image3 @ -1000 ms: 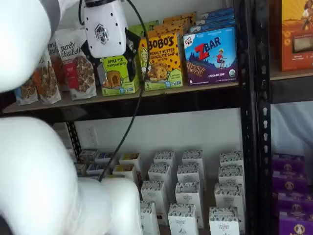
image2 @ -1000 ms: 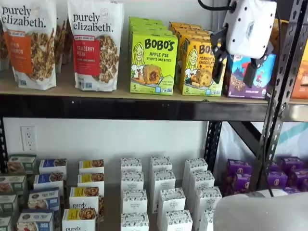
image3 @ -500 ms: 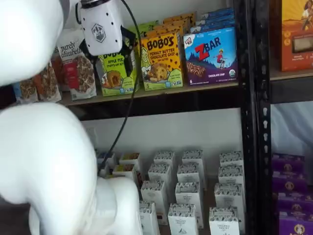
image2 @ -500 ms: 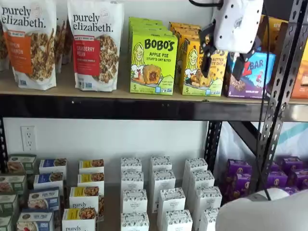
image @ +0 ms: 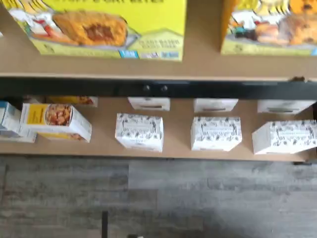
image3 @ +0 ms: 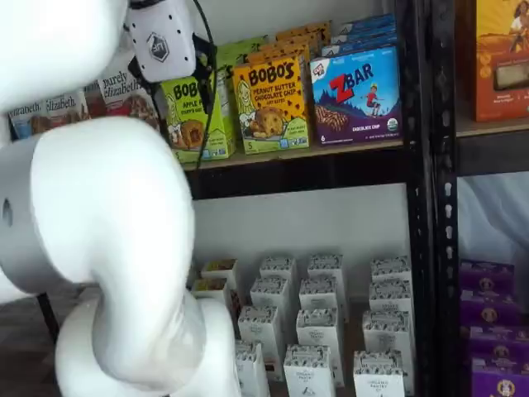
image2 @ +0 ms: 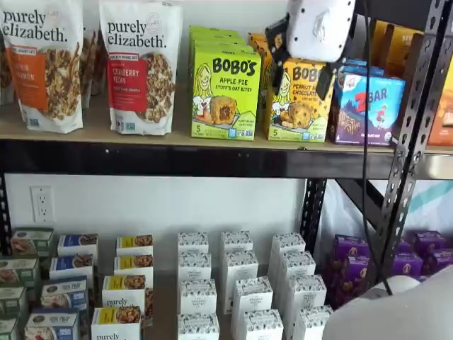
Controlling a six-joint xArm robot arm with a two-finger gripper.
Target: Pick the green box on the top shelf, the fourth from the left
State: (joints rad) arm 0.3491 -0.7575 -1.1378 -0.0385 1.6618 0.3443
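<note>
- Two black fingers of the white-bodied gripper (image2: 301, 69) hang in front of the top row in a shelf view, one finger (image2: 277, 68) at the yellow-orange box's left edge, the other across its right edge; I see a plain gap between them and nothing held.
- I find the lime-green upright carton reading Bobo's Apple Pie, the green box (image2: 225, 93), standing upright at the front edge of the long light-tan board with the thick black front rail, the top shelf (image2: 177, 139), apart from the fingers.
- Just right of it stands the yellow-orange Bobo's peanut butter chocolate chip box (image2: 299, 105), then the blue-and-purple ZBar carton (image2: 368, 108); to its left stand white Purely Elizabeth granola pouches (image2: 141, 65).
- In the other shelf view the gripper's white body (image3: 161, 43) covers the green box's upper left corner (image3: 198, 120).
- My wrist camera shows the green box's lower front (image: 106, 27) above the black rail, with white patterned cartons (image: 139, 131) on the lower board.
</note>
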